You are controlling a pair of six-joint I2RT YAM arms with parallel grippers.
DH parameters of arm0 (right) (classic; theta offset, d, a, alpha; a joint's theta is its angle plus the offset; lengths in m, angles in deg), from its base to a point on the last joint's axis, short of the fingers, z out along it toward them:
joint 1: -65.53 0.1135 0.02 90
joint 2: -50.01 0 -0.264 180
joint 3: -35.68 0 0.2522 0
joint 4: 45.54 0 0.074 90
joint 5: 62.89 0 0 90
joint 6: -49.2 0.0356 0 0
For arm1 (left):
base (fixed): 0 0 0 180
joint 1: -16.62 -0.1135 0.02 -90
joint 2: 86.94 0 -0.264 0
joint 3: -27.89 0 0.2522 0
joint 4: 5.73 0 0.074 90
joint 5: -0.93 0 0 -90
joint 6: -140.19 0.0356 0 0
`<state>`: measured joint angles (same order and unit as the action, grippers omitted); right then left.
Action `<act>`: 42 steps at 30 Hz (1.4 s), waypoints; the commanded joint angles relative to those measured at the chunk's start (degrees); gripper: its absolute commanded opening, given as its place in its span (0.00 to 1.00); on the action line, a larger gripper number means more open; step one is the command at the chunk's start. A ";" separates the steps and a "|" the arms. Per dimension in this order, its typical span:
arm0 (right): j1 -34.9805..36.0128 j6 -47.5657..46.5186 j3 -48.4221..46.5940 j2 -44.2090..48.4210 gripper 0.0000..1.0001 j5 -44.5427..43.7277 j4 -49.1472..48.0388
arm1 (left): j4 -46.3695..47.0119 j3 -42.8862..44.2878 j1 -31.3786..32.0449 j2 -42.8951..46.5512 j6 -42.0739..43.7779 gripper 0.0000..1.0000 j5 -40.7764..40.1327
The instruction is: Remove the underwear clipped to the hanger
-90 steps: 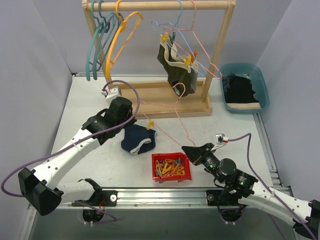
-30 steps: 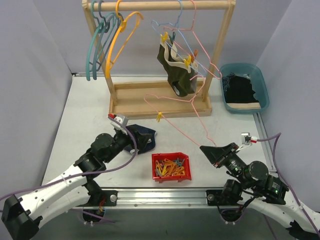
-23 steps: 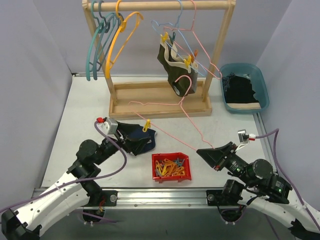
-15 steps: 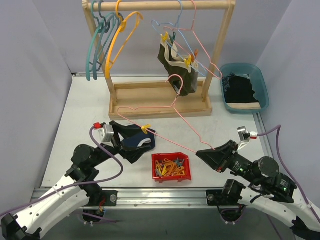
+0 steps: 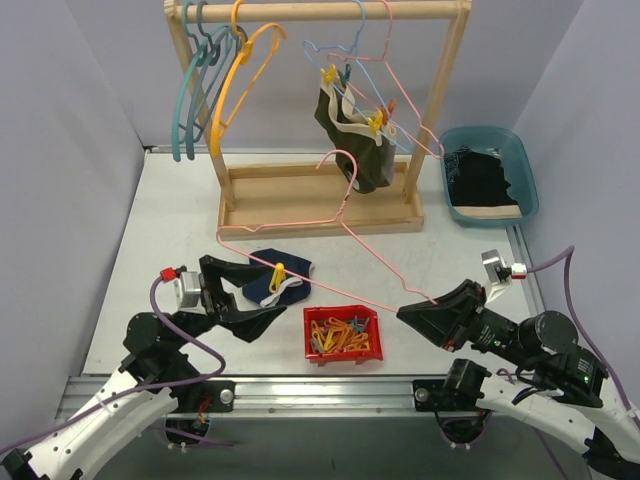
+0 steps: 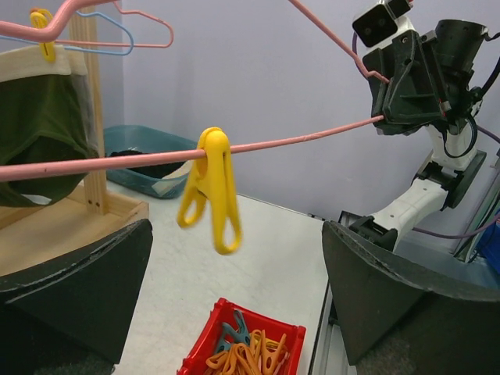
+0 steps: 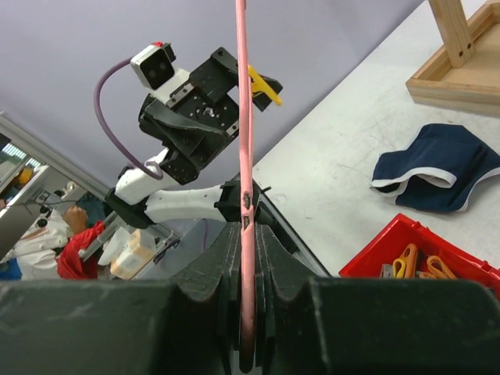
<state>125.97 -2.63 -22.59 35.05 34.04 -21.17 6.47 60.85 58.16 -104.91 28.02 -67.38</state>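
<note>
From above, the left gripper point(image 5: 268, 298) has drawn back toward the near edge with its jaws wide apart, leaving the navy underwear point(image 5: 295, 272) loose on the table point(image 5: 170, 220) — the dark olive underwear point(image 5: 352, 150) hangs clipped at the rack point(image 5: 440, 100). At the left wrist, a yellow clip point(image 6: 211, 191) dangles from the pink hanger point(image 6: 297, 141) between those jaws. At the right wrist, the right gripper point(image 7: 247, 226) is clamped on that wire.

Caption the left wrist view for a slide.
Open left claw frames a yellow clip on the pink hanger; right claw grips its far end.
</note>
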 commanded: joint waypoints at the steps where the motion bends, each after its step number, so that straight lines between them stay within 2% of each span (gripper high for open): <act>1: 0.29 -1.52 -2.33 -1.39 0.00 4.91 -2.52 | 4.62 -0.03 -0.14 -1.53 0.03 0.99 3.00; 5: 0.29 -1.79 -3.56 -1.48 0.00 7.38 -2.52 | 13.39 -2.67 -0.93 -1.71 -2.78 0.99 5.54; 11: 0.29 -1.09 -3.74 -2.35 0.00 9.32 -2.70 | 21.84 -3.64 -2.16 -3.20 -7.44 1.00 9.23; 12: 0.29 -1.00 -3.31 -2.79 0.00 9.84 -3.14 | 22.81 -3.56 -2.34 -4.07 -7.88 0.95 9.68; 18: 0.29 -0.21 -2.33 -2.97 0.00 10.73 -4.81 | 33.53 -3.64 -2.87 -8.82 -12.97 0.92 14.07; 22: 0.29 -0.38 -2.42 -3.06 0.00 10.11 -4.99 | 37.40 -2.94 -3.13 -11.46 -15.00 0.81 17.85; 29: 0.29 -0.91 -2.25 -2.97 0.00 8.97 -5.16 | 39.87 -3.47 -3.57 -11.64 -17.55 0.45 18.82; 32: 0.20 -0.91 -2.16 -2.88 0.00 8.62 -5.07 | 39.35 -3.38 -3.75 -11.29 -17.64 0.35 18.74; 34: 0.29 -0.73 -1.98 -2.71 0.00 8.53 -5.07 | 38.82 -3.21 -3.83 -11.38 -17.64 0.09 18.91; 35: 0.29 -0.82 -2.07 -2.62 0.00 8.44 -5.07 | 38.39 -3.12 -3.83 -11.47 -17.73 0.03 18.56; 42: 0.29 -1.00 -1.81 -1.56 0.00 3.89 -5.16 | 33.92 -2.24 -3.92 -12.52 -17.03 0.03 18.39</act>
<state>126.02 -3.15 -24.51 32.97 42.33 -22.78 41.75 56.90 54.64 -116.74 10.36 -49.39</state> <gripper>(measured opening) 0.073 0.204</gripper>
